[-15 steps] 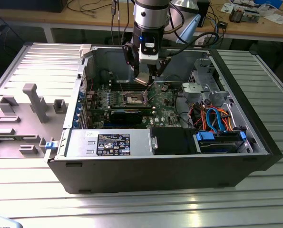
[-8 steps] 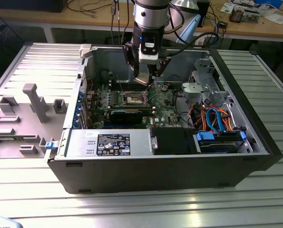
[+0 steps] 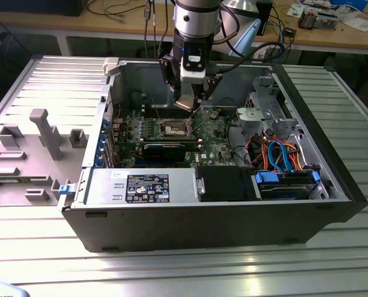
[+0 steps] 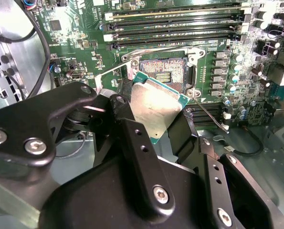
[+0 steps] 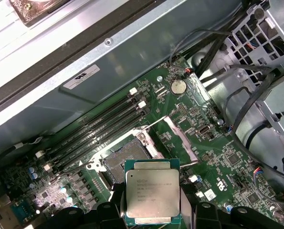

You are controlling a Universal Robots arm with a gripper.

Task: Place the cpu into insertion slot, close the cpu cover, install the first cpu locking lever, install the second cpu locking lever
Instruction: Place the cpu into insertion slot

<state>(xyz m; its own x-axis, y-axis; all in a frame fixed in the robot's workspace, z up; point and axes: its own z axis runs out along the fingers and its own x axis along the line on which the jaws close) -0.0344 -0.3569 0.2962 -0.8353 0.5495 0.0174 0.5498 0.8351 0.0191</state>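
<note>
Currently the gripper [image 3: 188, 102] hangs inside the open computer case [image 3: 233, 204], above the green motherboard [image 3: 216, 133]. It is clamped on the cpu [image 3: 184, 103], which sits between the two black fingers [image 4: 130, 133] with its dull metal top exposed.

In the second wrist view the cpu [image 4: 156, 107] is gripped by two opposite edges, and about half of the chip projects beyond the fingertips. In the first wrist view the gripper [image 5: 153, 213] holds the cpu [image 5: 152, 198] with its printed lid facing the camera.

The insertion slot [image 3: 175, 128] lies on the board below the chip. In both wrist views the chip is held clear of the socket and is not seated. The dark contact field of the insertion slot [image 4: 163, 71] is uncovered, and the chip overlaps only the near rim of the slot [image 5: 125, 162].

The cpu cover [image 5: 182, 138] stands raised at one side of the socket, off the contact field.

The long memory slots [image 5: 99, 129] run along the far side of the socket from the gripper.
</note>
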